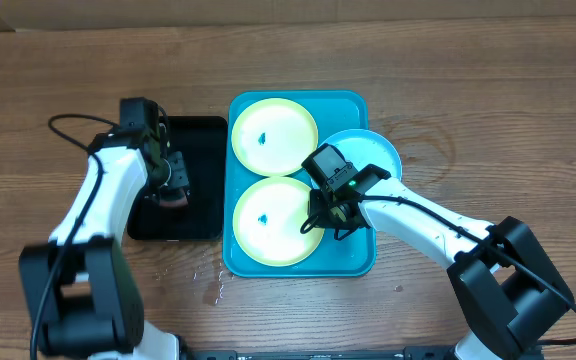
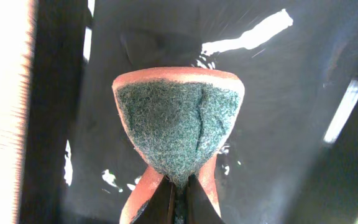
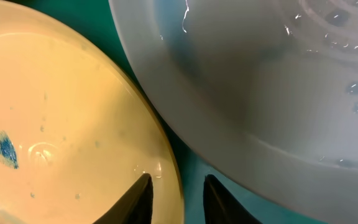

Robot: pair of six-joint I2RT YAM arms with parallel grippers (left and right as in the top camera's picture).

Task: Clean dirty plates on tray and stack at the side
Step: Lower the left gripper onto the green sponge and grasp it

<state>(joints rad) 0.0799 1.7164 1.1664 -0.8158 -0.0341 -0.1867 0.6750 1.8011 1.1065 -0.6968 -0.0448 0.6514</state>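
The turquoise tray point(image 1: 352, 252) holds two pale yellow-green plates, one at the back point(image 1: 273, 135) and one at the front point(image 1: 266, 222), each with a small blue smudge. A light blue plate point(image 1: 373, 152) overlaps the tray's right rim. My right gripper point(image 1: 324, 215) is open at the front plate's right edge. In the right wrist view the gripper point(image 3: 174, 186) straddles the yellow plate's point(image 3: 61, 118) rim, one finger over the plate and one over the tray point(image 3: 191, 158); the wet blue plate point(image 3: 278, 81) lies just beyond. My left gripper point(image 2: 179, 194) is shut on an orange sponge point(image 2: 179, 124) with a green scouring face.
A black rectangular tray point(image 1: 203, 135) lies left of the turquoise one, and the left gripper point(image 1: 175, 188) holds the sponge over it. Wet glints show on the black tray point(image 2: 291, 124). Water drops spot the wooden table point(image 1: 213, 285) near the tray's front left corner.
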